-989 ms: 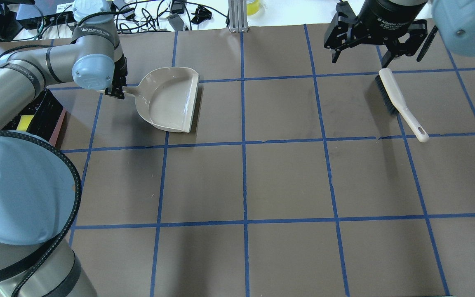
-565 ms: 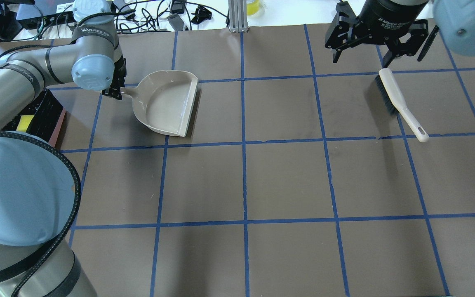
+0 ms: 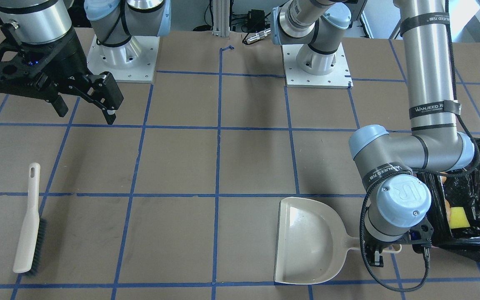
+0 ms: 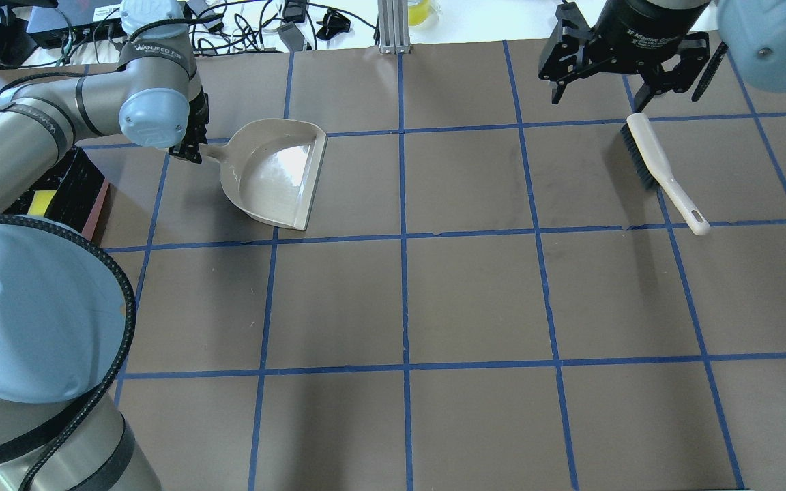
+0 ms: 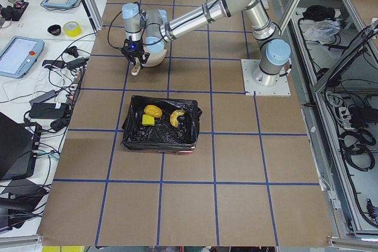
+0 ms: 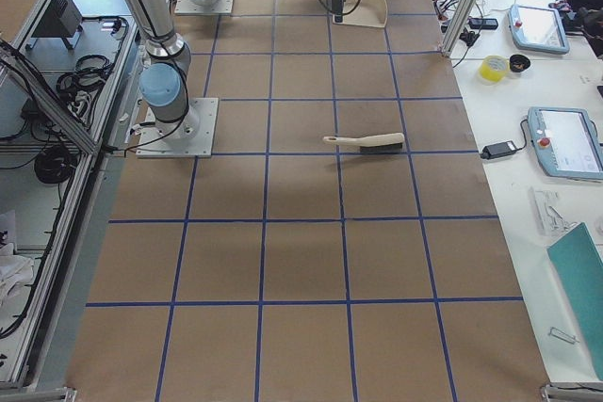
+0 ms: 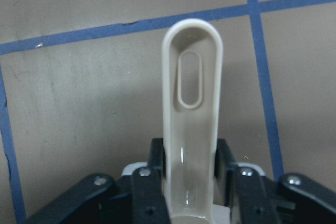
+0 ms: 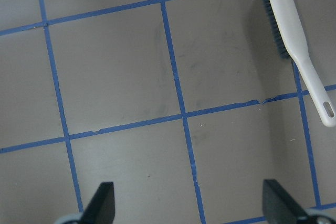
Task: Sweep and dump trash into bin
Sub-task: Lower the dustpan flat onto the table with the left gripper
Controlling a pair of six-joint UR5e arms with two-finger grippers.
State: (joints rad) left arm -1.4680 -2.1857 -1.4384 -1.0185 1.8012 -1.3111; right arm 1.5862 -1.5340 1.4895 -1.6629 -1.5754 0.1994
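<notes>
A: Where is the trash?

B: In the bin. The bread roll, the croissant and the yellow sponge all lie on its black liner.

A: And the dustpan?

B: It's empty and sits near the bin, on the side toward the middle of the tabletop. The left end effector is clamped on its handle, with fingers on either side of the stem. That holds the pan level, its mouth turned away from the bin. Whether it touches the tabletop, I cannot tell.

A: The other arm?

B: The right end effector hangs with jaws wide apart, holding nothing, well apart from the bin. The brush lies flat there too. I'd judge it was set aside because the sweeping is done.

A: What's left?

B: Probably only setting the pan down and letting go.
</notes>
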